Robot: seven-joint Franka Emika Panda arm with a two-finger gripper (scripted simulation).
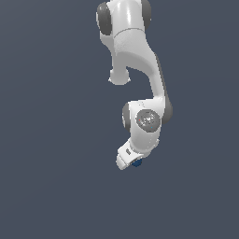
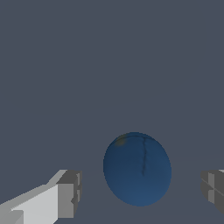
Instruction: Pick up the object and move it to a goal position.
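Note:
The object is a small dark blue ball (image 2: 137,169), smooth with a thin dark line down its face. In the wrist view it lies between my two grey fingertips (image 2: 70,192), with clear gaps on both sides. My gripper (image 2: 142,192) is open around it, touching neither side. In the exterior view only a sliver of the ball (image 1: 137,163) peeks out beneath the white hand, and my gripper (image 1: 127,162) hangs low over the flat grey ground, mostly hiding the ball.
The white arm (image 1: 140,60) reaches down from the top of the exterior view. The plain dark grey ground (image 1: 56,177) spreads all round. No goal marker shows in either view.

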